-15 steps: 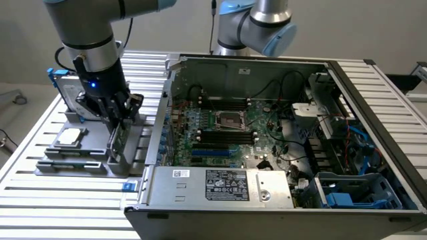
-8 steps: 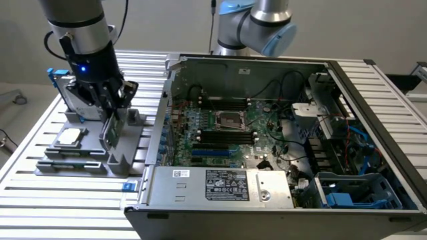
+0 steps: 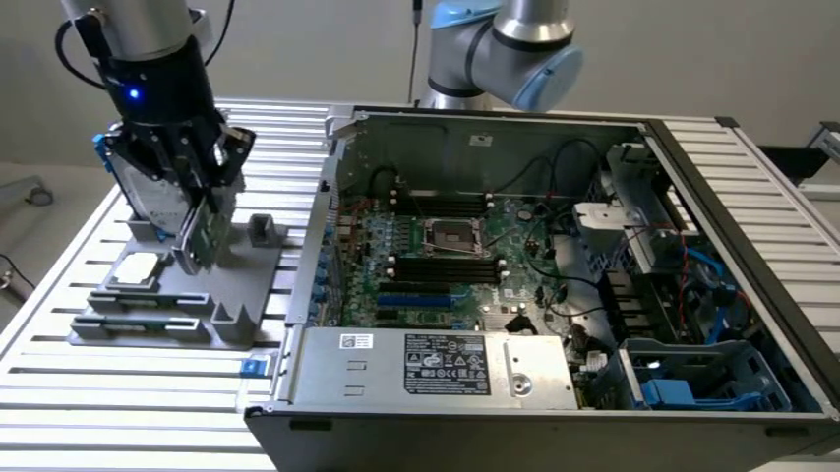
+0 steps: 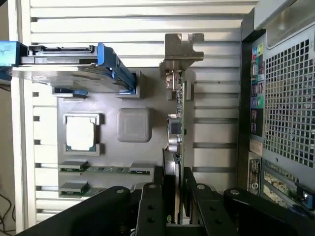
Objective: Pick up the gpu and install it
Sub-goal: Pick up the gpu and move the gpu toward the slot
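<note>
the black 2-fingered end effector (image 3: 197, 211) (image 4: 173, 209) is clenched on the gpu (image 3: 193, 241) (image 4: 176, 129), a small flat expansion card with a thin green board and a black shroud on 1 face. the card is gripped across its 2 flat faces and hangs edge-on from the fingers (image 4: 148, 206). its silver metal bracket (image 4: 183, 47) is at the end farthest from the fingers. the gpu sits over the grey plastic fixture tray (image 3: 230, 320) (image 4: 133, 98), at the exterior view's left, well apart from the open black computer case (image 3: 735, 295). whether its lower edge touches the tray is hard to tell from either view.

just beside the card, a silver hard drive with a blue frame (image 3: 136, 192) (image 4: 69, 69) stands upright in the tray. a small square silver chip (image 3: 140, 267) (image 4: 80, 132) lies flat in its own pocket near it, and 2 narrow green memory sticks (image 4: 106, 170) lie in slots along the tray's edge. the tray rests on the slatted aluminium table (image 3: 79, 393) (image 4: 123, 24). inside the case the green motherboard (image 3: 447, 258) lies exposed, with blue slots (image 3: 400, 298) along the side nearest the tray.
</note>
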